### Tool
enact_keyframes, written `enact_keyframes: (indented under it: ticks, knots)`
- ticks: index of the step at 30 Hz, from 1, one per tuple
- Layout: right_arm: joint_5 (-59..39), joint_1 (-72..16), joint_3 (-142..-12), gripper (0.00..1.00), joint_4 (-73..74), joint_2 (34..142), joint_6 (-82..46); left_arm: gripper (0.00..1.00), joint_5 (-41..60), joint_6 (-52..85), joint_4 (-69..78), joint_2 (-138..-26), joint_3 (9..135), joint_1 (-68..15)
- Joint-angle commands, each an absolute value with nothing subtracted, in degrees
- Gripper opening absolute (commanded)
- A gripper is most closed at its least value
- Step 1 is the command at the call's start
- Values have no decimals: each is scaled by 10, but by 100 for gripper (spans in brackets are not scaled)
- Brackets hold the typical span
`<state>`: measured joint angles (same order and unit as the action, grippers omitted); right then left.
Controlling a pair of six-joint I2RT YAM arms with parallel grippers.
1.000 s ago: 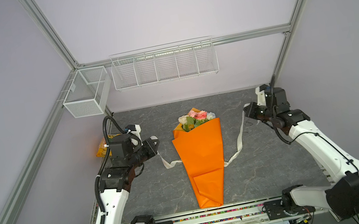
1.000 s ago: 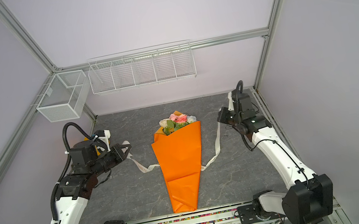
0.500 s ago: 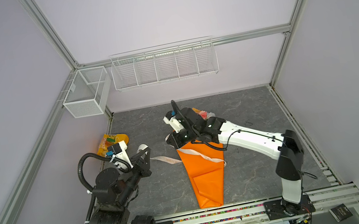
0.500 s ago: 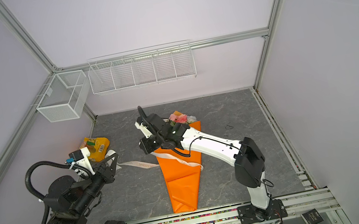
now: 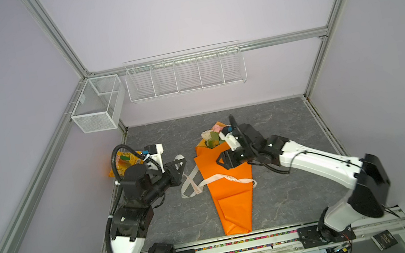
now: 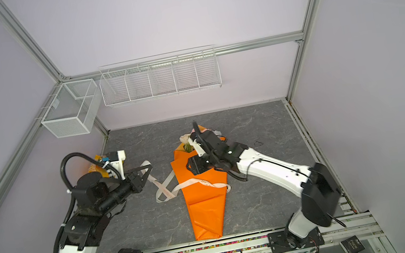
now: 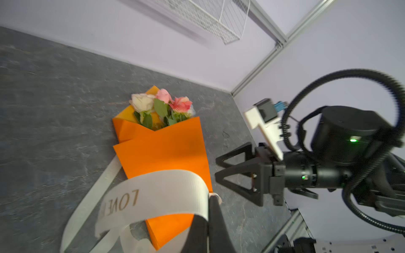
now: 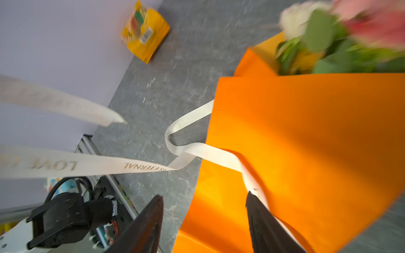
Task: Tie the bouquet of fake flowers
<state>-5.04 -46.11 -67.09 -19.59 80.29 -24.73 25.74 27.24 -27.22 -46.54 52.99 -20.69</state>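
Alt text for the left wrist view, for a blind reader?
The left gripper pinches a cream ribbon printed LOVE, looped over an orange-wrapped bouquet of fake flowers lying on the grey table. The right gripper hovers open beside it.

Likely a lab test cell, aluminium frame (image 5: 55,40), wire baskets (image 5: 188,90)

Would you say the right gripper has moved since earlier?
Yes: right gripper went left, from the right wall to over the bouquet of fake flowers.
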Motion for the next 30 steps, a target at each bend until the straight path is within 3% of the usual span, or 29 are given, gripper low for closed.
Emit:
enact_keyframes:
  ticks: [1,6,11,14,21,23,25,27,30]
  knots:
    - [-13,-474,-555,64,-64,703,-156,0,292,227,-257,-542,588,-281]
    - [146,-455,-490,61,-123,600,-187,0,284,172,-314,-734,695,-396]
    - [127,-396,-467,60,-178,578,-224,0,303,98,-434,-923,826,-421]
    - [137,-393,-450,59,-177,577,-214,0,240,48,-567,-1017,907,-428]
    - [57,-375,-419,59,-132,619,-213,0,127,-2,-579,-1109,927,-428]
    - [50,-375,-419,58,-129,639,-217,22,111,-12,-602,-1137,954,-428]
    - [36,-373,-418,58,-118,655,-221,32,89,-17,-608,-1141,954,-428]
    - [5,-373,-418,58,-98,670,-219,51,76,-21,-589,-1118,927,-428]
    - [-24,-373,-417,58,-64,697,-220,64,69,-41,-592,-1087,893,-427]
